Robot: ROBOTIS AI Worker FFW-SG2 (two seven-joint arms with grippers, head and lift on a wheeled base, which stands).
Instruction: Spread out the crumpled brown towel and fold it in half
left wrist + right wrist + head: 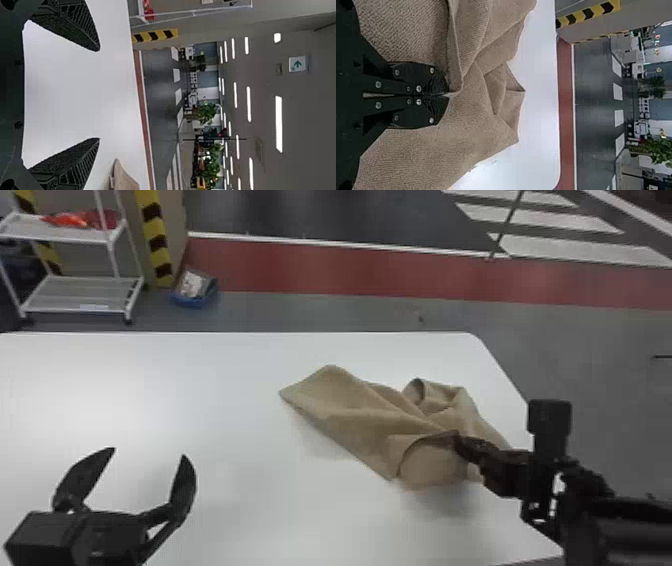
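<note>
Head view: right gripper (456,436), clenched on a pinch of towel (350,410) – crumpled cloth beneath and beyond its fingertips, one flap pointing toward the left gripper's side. Left gripper (149,452): spread, empty, above table (225,390). Hazard – pulling by this single pinch could bunch the folds tighter; a shallow bite could slip.

Towel (125,181) partly off L wrist vw.

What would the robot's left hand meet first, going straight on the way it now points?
For the left hand, the way looks free over the white table to its far edge; the brown towel lies to the right. Depth is unclear; if angled down, it may meet the table first.
</note>
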